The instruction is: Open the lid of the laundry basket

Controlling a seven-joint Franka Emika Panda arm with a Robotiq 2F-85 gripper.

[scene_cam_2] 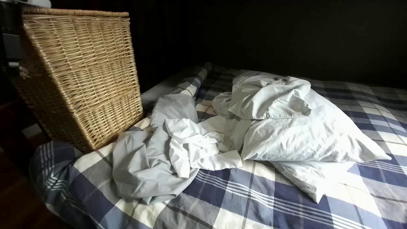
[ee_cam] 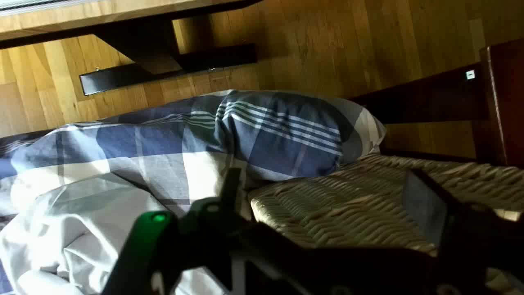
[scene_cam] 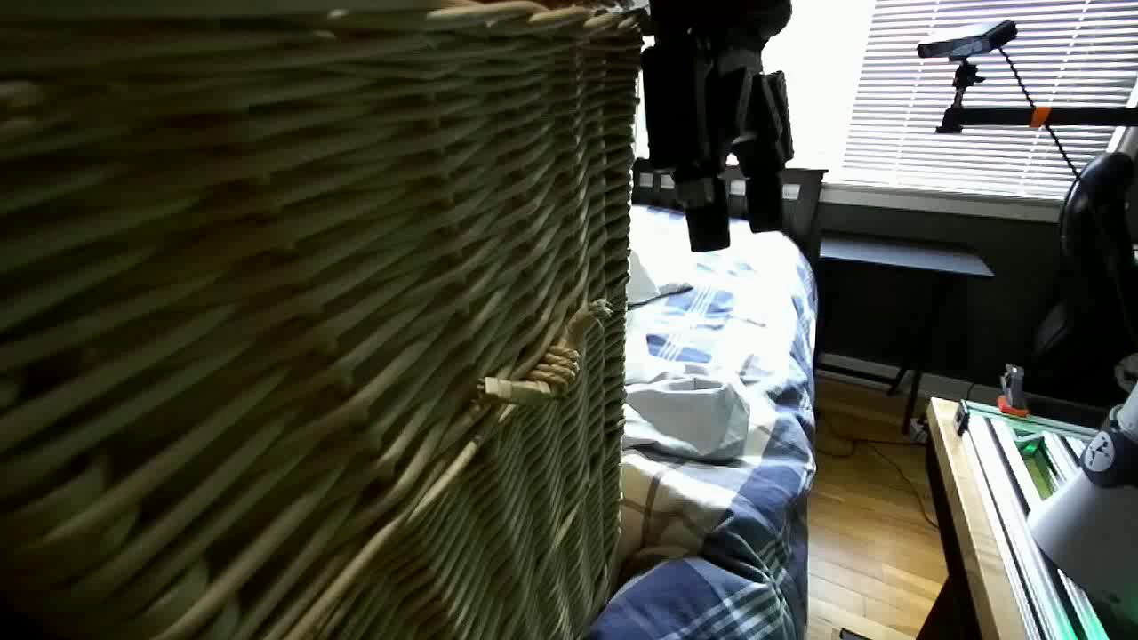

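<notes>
The laundry basket is a very large tan wicker basket. It fills the left of an exterior view (scene_cam: 400, 267), stands tilted on the bed at the left of an exterior view (scene_cam_2: 89, 70), and shows between the fingers in the wrist view (ee_cam: 348, 209). The lid shows as a braided band along its top in both exterior views (scene_cam: 520, 16) (scene_cam_2: 76, 12) and looks closed. A wicker toggle (scene_cam: 542, 378) sits on the basket wall. My gripper (scene_cam: 736, 220) points down beside the basket's upper edge, fingers apart and empty. In the wrist view the gripper's fingers (ee_cam: 327, 190) are wide apart.
The bed has a plaid cover (scene_cam_2: 229, 203). White pillows (scene_cam_2: 305, 136) and crumpled grey cloth (scene_cam_2: 143, 171) lie on it beside the basket. A wood-topped table (scene_cam: 973, 524) stands across the floor. A camera on a black arm (scene_cam: 965, 40) is near the window.
</notes>
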